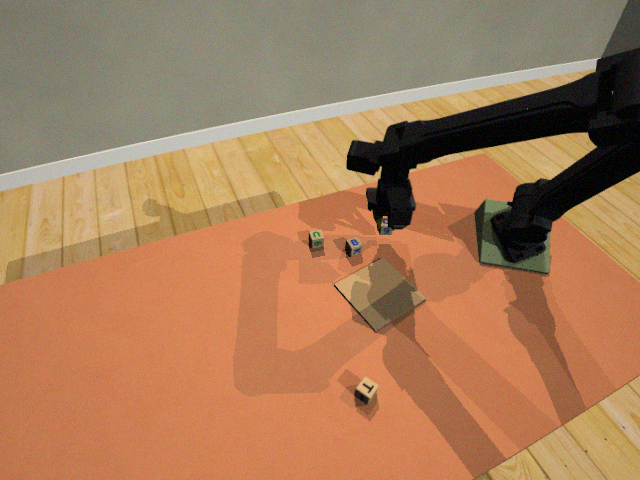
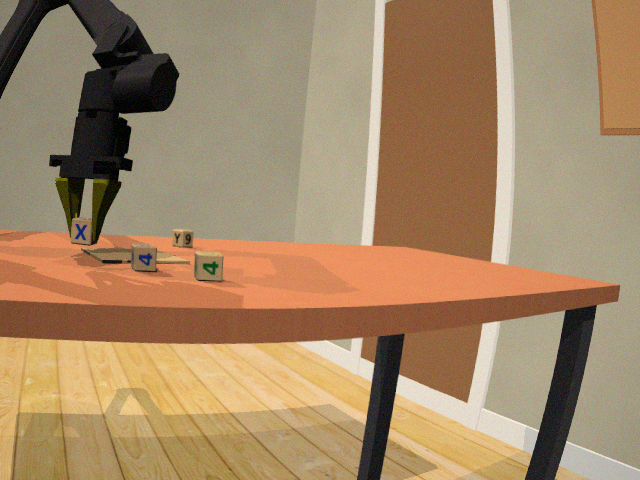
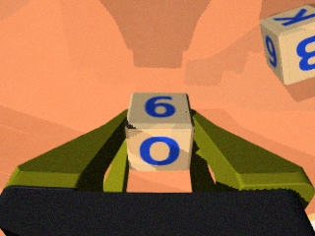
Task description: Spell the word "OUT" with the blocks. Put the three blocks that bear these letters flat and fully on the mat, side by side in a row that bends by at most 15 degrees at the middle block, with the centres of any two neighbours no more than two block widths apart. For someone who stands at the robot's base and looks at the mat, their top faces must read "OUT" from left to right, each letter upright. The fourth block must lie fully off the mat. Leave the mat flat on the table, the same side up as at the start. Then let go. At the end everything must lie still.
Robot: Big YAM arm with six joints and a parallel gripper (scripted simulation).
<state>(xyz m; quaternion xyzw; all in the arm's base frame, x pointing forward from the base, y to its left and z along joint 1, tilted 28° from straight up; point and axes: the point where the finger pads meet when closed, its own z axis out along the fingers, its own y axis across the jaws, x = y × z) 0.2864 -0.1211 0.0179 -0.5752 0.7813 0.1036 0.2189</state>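
Lifting the O block, I have my tool part-closed, apparently gripping it; next, carry it squarely over the mat.

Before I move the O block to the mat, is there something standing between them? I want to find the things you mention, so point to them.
Nothing visible stands directly between the O block (image 1: pixel 385 227) (image 2: pixel 81 231) (image 3: pixel 158 149), held in the end effector (image 1: pixel 385 226) (image 2: pixel 83 236) (image 3: pixel 159 118), and the mat (image 1: pixel 356 285) (image 2: pixel 114 254). The B block (image 1: pixel 354 247) (image 2: pixel 144 258) (image 3: pixel 295 51) sits close to one side of that path, off the mat.
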